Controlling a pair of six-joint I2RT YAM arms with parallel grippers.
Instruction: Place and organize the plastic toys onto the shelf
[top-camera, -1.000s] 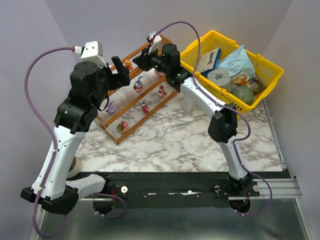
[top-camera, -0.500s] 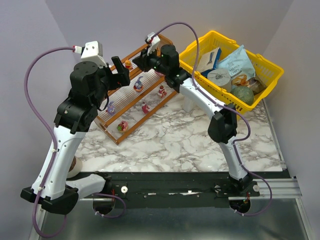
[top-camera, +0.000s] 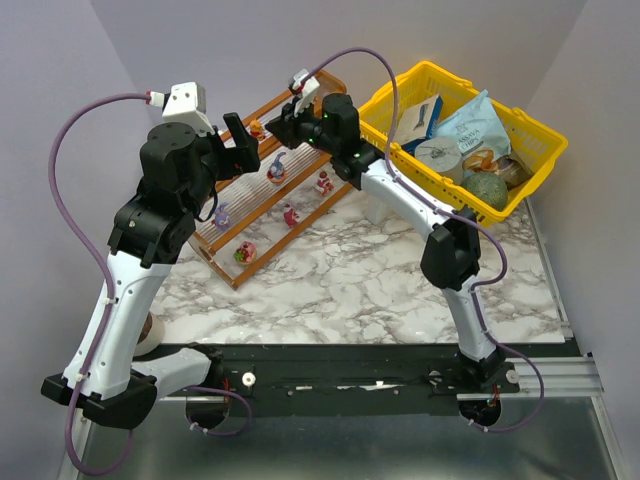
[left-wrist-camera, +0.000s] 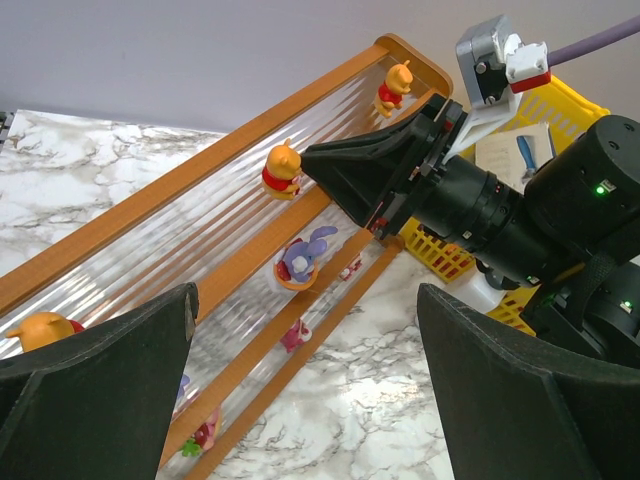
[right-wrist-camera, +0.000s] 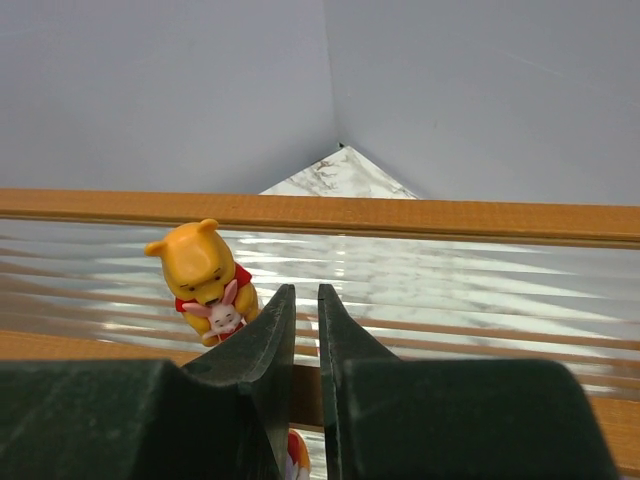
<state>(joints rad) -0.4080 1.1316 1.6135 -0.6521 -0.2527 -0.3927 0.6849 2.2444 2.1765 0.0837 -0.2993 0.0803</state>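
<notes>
The right gripper (right-wrist-camera: 306, 292) has its black fingers nearly together, gripping nothing. Just left of them a small yellow red-shirted plastic bear (right-wrist-camera: 205, 280) stands on the top tier of the brown wooden-framed, clear ribbed shelf (right-wrist-camera: 450, 215). The left gripper (left-wrist-camera: 307, 295) has its fingers spread wide, with the middle tiers showing between them.

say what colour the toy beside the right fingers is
The toy is orange-yellow with a red top; clearest in the right wrist view.

Orange-and-red toy (right-wrist-camera: 203, 275), brown-framed clear shelf (right-wrist-camera: 450, 215), yellow basket (top-camera: 541, 172)
</notes>
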